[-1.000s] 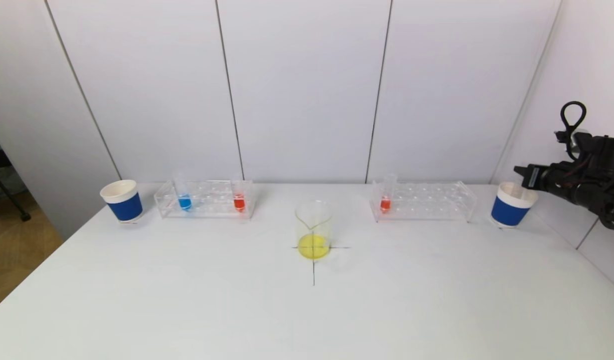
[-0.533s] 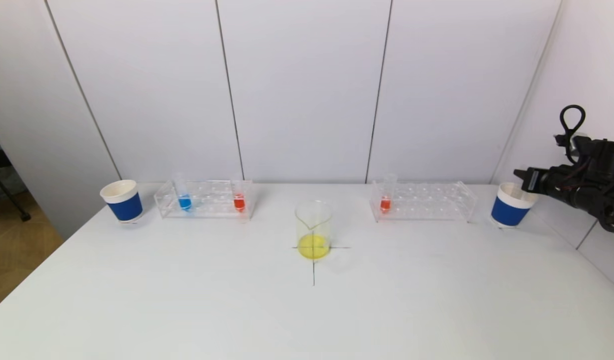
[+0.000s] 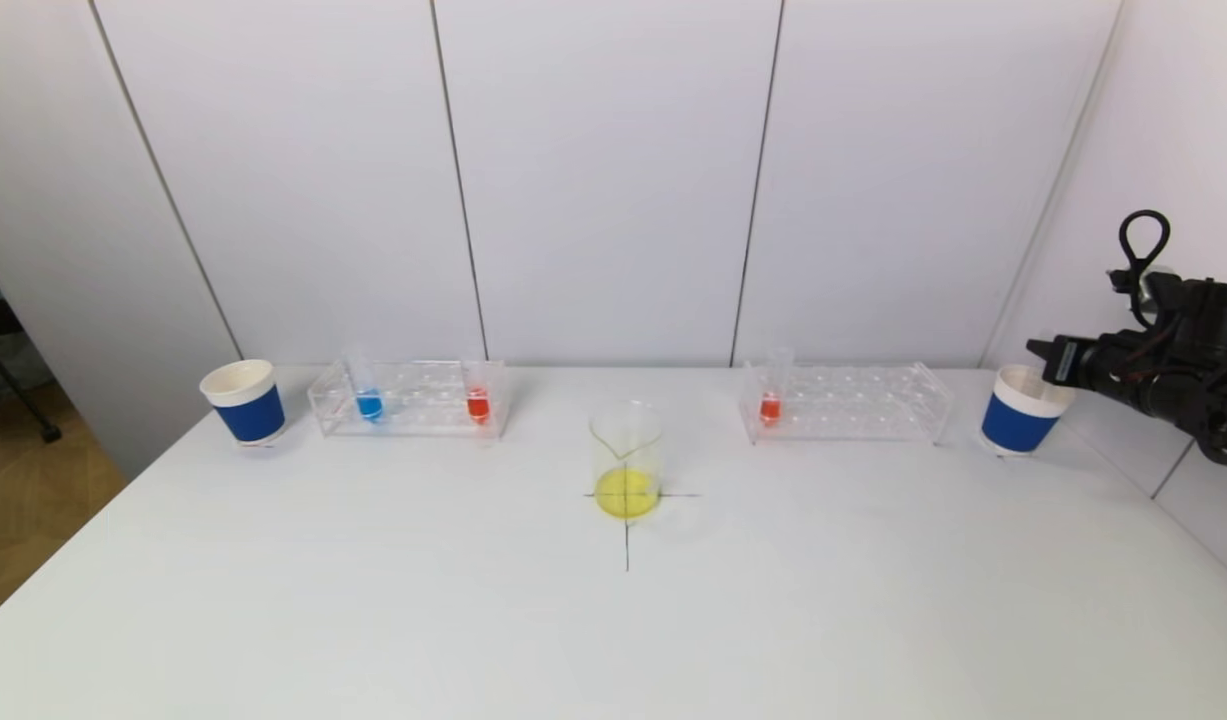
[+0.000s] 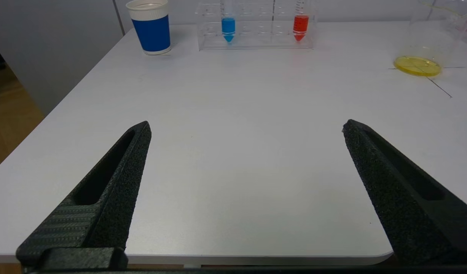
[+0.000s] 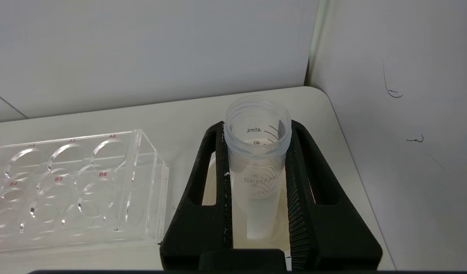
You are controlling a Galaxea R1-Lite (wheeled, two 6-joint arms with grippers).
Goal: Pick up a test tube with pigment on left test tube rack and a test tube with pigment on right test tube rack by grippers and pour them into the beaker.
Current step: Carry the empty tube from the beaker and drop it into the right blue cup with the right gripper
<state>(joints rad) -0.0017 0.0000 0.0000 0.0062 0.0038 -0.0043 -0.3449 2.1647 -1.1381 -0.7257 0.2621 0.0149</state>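
The right gripper (image 5: pixel 256 152) hangs over the right paper cup (image 3: pixel 1023 410) at the table's three o'clock edge, jaws clamped on an empty clear test tube (image 5: pixel 256 167) held upright above the cup's mouth; the left gripper (image 4: pixel 246 129) is raised at the near edge around seven o'clock, jaws wide apart and holding nothing. The beaker (image 3: pixel 627 460), yellow liquid in its bottom, stands at the centre cross; the left rack (image 3: pixel 410 398) at ten o'clock holds a blue tube (image 3: pixel 368 392) and a red tube (image 3: pixel 478 395); the right rack (image 3: pixel 845 402) at two o'clock keeps one red-filled tube (image 3: pixel 771 395); the left paper cup (image 3: pixel 244 401) stands at nine o'clock.
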